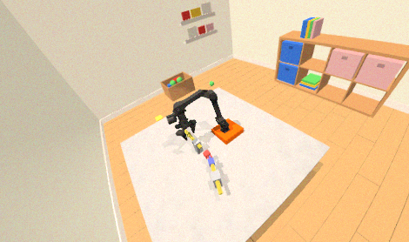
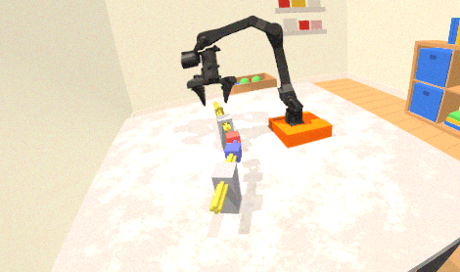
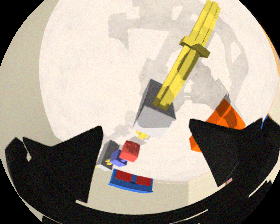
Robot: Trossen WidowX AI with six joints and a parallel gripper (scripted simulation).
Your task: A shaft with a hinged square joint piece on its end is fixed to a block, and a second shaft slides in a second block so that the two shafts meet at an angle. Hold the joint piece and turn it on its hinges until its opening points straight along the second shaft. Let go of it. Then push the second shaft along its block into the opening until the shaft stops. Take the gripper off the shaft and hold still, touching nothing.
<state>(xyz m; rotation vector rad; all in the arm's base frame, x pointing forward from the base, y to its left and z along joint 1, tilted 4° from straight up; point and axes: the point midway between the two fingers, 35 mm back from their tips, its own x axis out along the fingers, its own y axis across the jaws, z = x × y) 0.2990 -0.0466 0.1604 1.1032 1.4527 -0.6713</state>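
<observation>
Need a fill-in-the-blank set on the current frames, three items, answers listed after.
1. The robot's arm stands on an ______ base.
2. The red joint piece sits next to a ______ piece on the near block's side.
3. The gripper is ______, with nothing between its fingers.

Missing words: orange; blue; open
</observation>
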